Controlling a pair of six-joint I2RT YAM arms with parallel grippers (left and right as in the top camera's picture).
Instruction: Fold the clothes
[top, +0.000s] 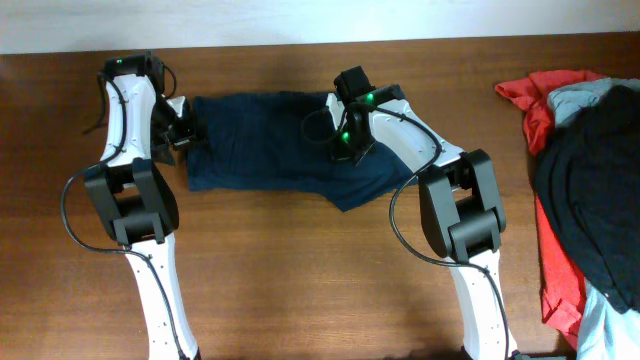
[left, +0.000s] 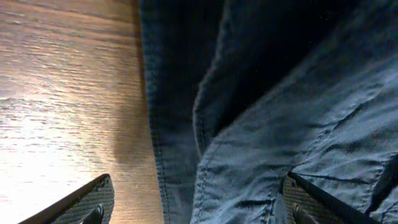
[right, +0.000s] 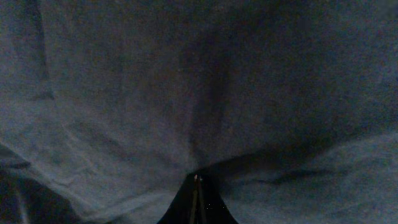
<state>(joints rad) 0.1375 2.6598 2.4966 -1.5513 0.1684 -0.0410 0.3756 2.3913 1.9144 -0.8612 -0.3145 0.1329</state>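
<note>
— Across the upper middle of the overhead view, what lies on the table (top: 300, 260)?
— One pair of navy shorts (top: 260, 140), folded in half lengthwise and wrinkled, running left to right. At their left edge sits the left gripper (top: 186, 133); on their right part, the right gripper (top: 345, 150). Heaped at the frame's right edge, well apart, are a red garment (top: 555, 270) and a black garment (top: 595, 190).
— Left wrist view: how do the jaws stand?
— Wide apart. One finger (left: 93, 200) is at lower left over bare wood, the other at lower right over cloth. The shorts' stitched hem runs between them. Nothing is gripped.
— Right wrist view?
— Cloth fills the frame. The fingers are pressed together at bottom centre, and creases in the shorts draw into the tips: a pinch of fabric is held.
</note>
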